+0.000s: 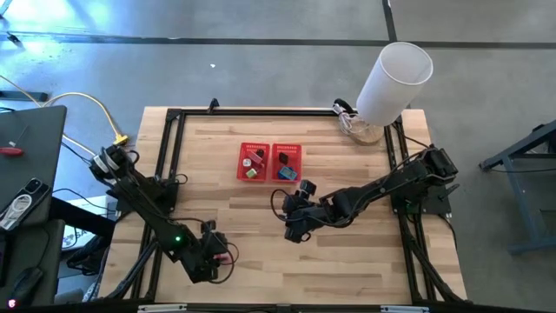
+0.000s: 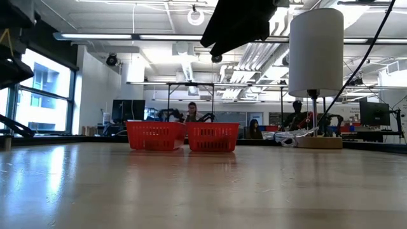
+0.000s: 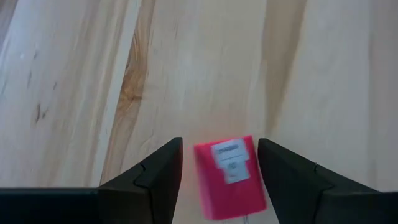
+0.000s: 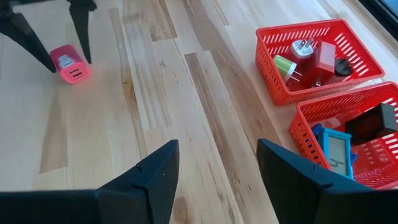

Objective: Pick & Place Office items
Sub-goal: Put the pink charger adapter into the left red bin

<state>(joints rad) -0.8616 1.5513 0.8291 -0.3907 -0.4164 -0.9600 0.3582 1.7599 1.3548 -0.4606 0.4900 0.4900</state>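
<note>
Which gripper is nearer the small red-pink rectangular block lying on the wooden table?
Left. The left gripper straddles the red-pink block, open fingers either side. The right gripper hangs open near the table's middle, well away from it.

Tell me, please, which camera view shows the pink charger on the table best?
The left wrist view: the pink charger fills the gap between the open left gripper fingers. The right wrist view shows it small, the high view a speck, the low view nothing.

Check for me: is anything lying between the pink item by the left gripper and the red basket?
Nothing visible does. The pink item lies on the table between the open fingers of the left gripper, and bare wood runs from it to the red basket. The right gripper, also open, hovers off to the side.
</note>
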